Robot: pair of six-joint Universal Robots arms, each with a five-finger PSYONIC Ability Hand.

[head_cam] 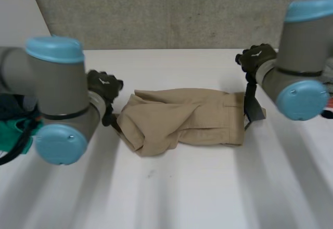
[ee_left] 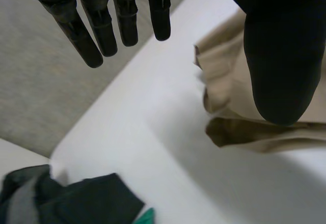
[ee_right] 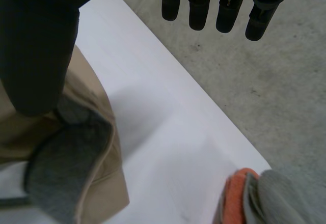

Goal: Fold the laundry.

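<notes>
A pair of tan trousers lies bunched and folded across the middle of the white table. My left hand hovers at the trousers' left end. In the left wrist view its fingers are straight and its thumb stands apart over the tan cloth, holding nothing. My right hand is at the waistband end on the right. In the right wrist view its fingers are straight too, with the thumb over the waistband and its grey lining.
A heap of green and dark clothes lies on the table's left side, also seen beyond the left hand. Orange and grey cloth sits by the table's right edge. A grey concrete floor runs behind the far edge.
</notes>
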